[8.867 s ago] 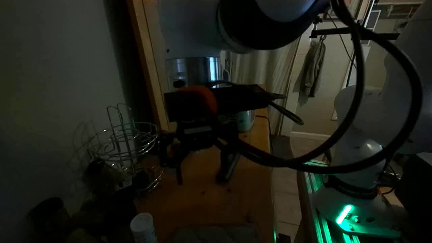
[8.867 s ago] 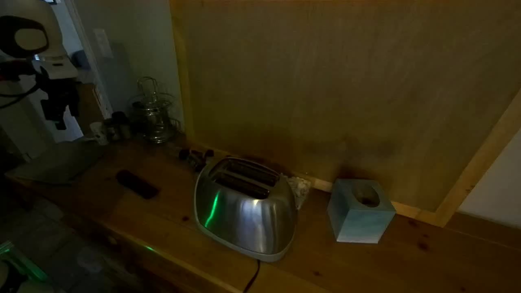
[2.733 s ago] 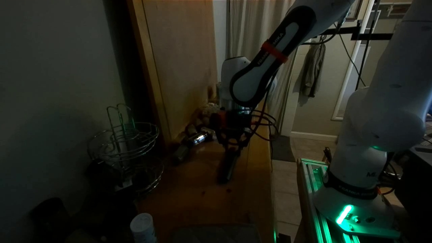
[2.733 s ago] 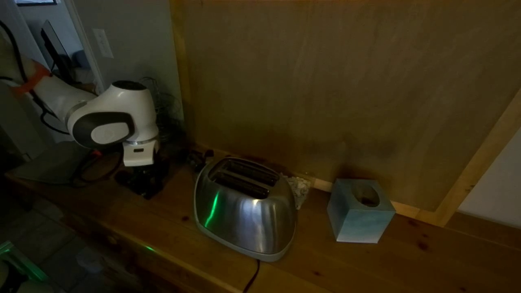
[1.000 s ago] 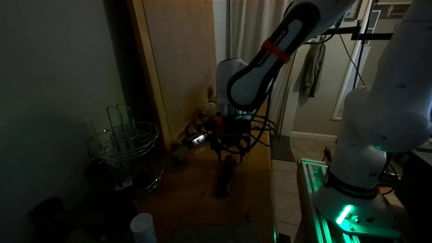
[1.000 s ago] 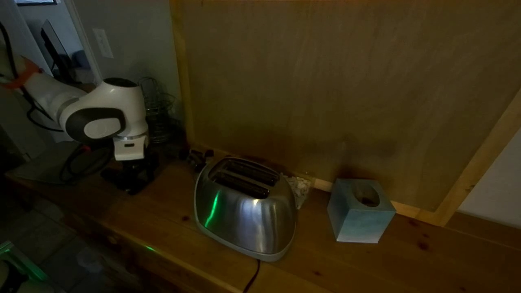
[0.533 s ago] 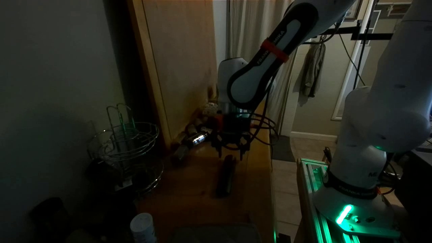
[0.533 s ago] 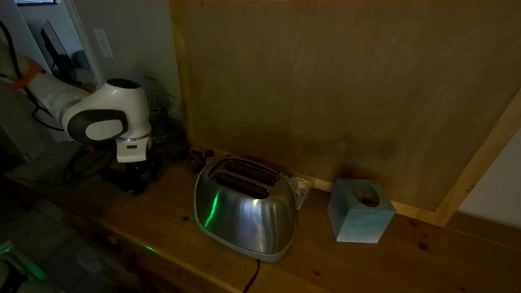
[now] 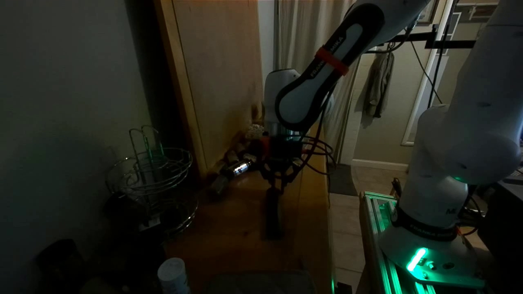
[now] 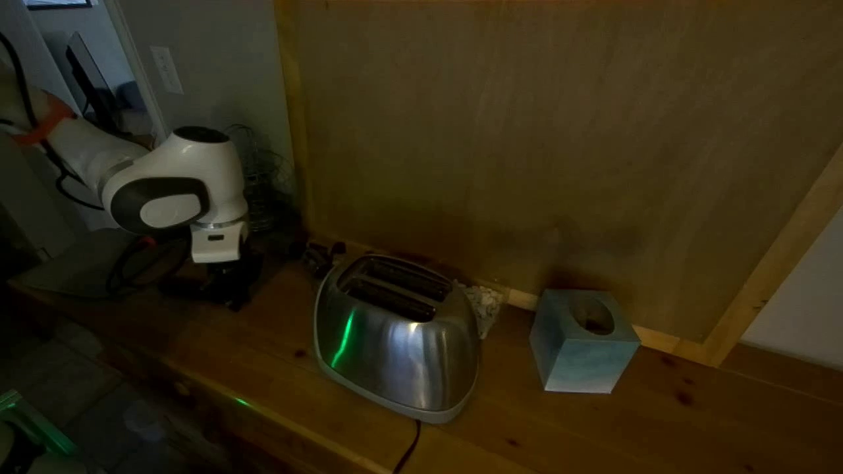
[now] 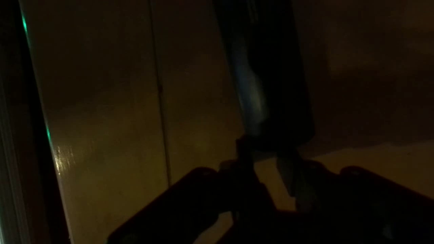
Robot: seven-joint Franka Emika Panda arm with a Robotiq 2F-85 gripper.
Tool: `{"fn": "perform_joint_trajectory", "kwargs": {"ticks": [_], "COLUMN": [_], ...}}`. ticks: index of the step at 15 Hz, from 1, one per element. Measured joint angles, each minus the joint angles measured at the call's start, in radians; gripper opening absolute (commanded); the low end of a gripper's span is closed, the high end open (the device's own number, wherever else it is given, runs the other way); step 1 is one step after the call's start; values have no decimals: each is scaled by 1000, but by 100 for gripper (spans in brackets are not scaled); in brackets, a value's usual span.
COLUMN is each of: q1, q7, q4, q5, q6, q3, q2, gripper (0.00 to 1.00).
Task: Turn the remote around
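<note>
The remote (image 9: 273, 216), a slim black bar, lies on the wooden table, pointing away lengthwise from my gripper (image 9: 277, 190). In an exterior view only a dark stretch of the remote (image 10: 178, 288) shows beside the gripper, and the rest merges with shadow. From the wrist, the remote (image 11: 276, 78) reaches up out of the frame. My gripper (image 11: 264, 145) has its fingers drawn together at the near end of the remote, one fingertip (image 11: 242, 144) at its left corner. The other fingertip is lost in the dark under that end. The jaws look shut on the remote.
A wire rack (image 9: 149, 171) stands by the wall, with a white cup (image 9: 173, 274) and a dark mat (image 9: 261, 282) nearer. Bottles (image 9: 240, 168) lie by the wooden panel. A steel toaster (image 10: 398, 349) and a tissue box (image 10: 583, 349) stand farther along. The light is dim.
Within the last half second the jaws have come together at the remote's end, and the remote has swung slightly straighter. Compared with several seconds ago, the remote lies nearer the mat.
</note>
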Motion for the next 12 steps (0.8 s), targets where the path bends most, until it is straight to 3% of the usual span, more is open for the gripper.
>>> {"fn": "perform_joint_trajectory", "kwargs": {"ticks": [2,3,5,12], "q1": [0,-1,-3,-3], "q7": [0,0,0,-3], "q4": [0,0,0,1], "q5": [0,0,0,0], "q6": [0,0,0,2], "q3": [0,-1,-1,2], "q2": [-1,-3,-7,-11], "gripper": [5,30,32,80]}}
